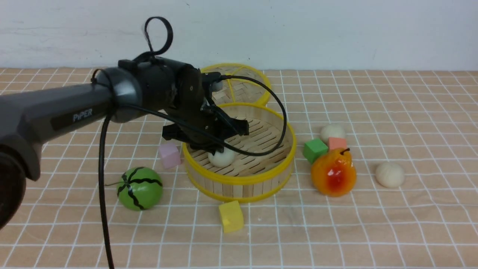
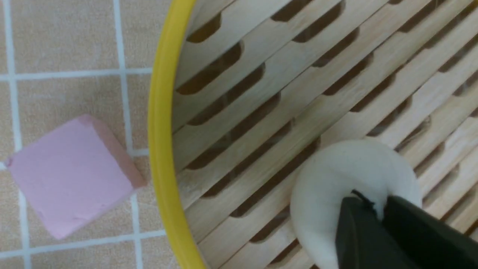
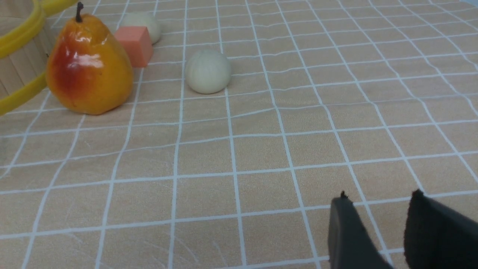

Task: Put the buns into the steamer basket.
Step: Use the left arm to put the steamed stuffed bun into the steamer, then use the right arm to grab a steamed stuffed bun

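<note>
Cream-white round bun (image 1: pixel 221 157) | inside round bamboo steamer basket (image 1: pixel 239 188) | left claw (image 2: pixel 376 205) nearly closed above it | right claw (image 3: pixel 381 198) slightly apart

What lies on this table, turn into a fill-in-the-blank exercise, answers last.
The steamer basket holds just ____ bun.
The cube beside the basket on the robot's left is ____ in colour.
The other two buns lie on the cloth to the robot's ____ of the basket.
Missing words: one; pink; right.
</note>
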